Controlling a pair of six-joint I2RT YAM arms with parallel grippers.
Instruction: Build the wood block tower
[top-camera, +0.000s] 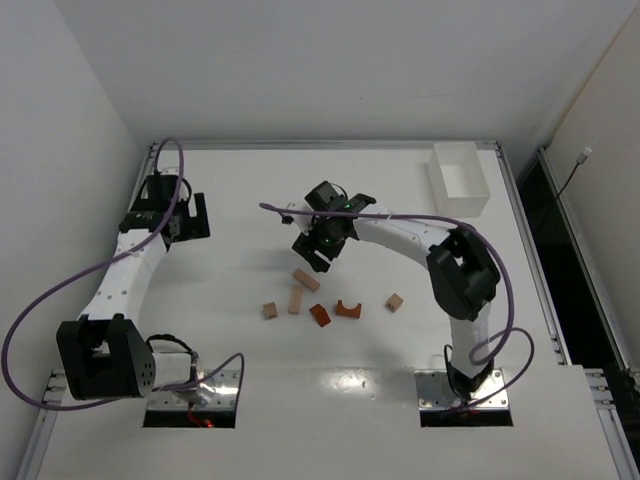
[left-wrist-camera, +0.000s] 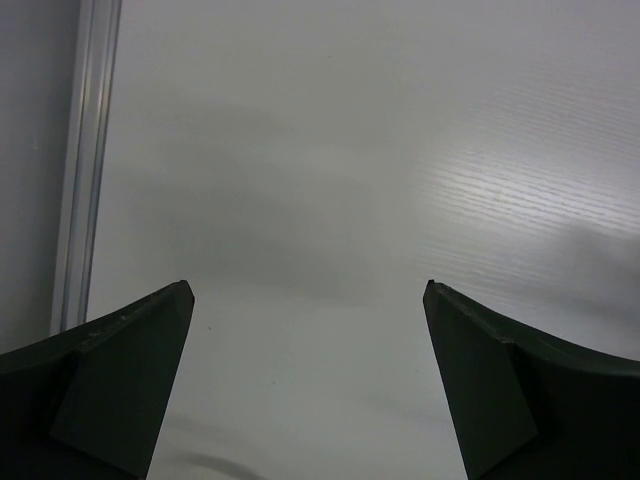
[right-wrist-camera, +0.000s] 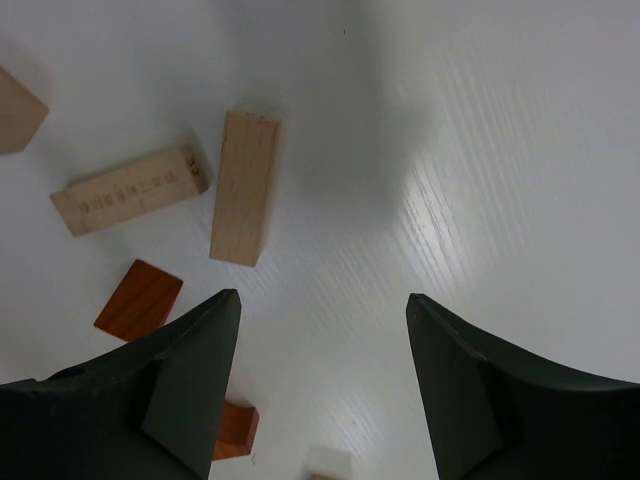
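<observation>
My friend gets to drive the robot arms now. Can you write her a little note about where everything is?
Left gripper: open, empty, over the far left of the table.
Right gripper: open, empty, hovering by the two tan bars.
Loose mid-table: the bars, two tan cubes, orange wedge and orange arch. White tray sits at the far right.
Done: nothing stacked.
Left: the whole tower.

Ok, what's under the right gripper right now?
Bare table shows between the right gripper's open jaws; a tan bar lies just off to one side. One jaw covers part of an orange block.
</observation>
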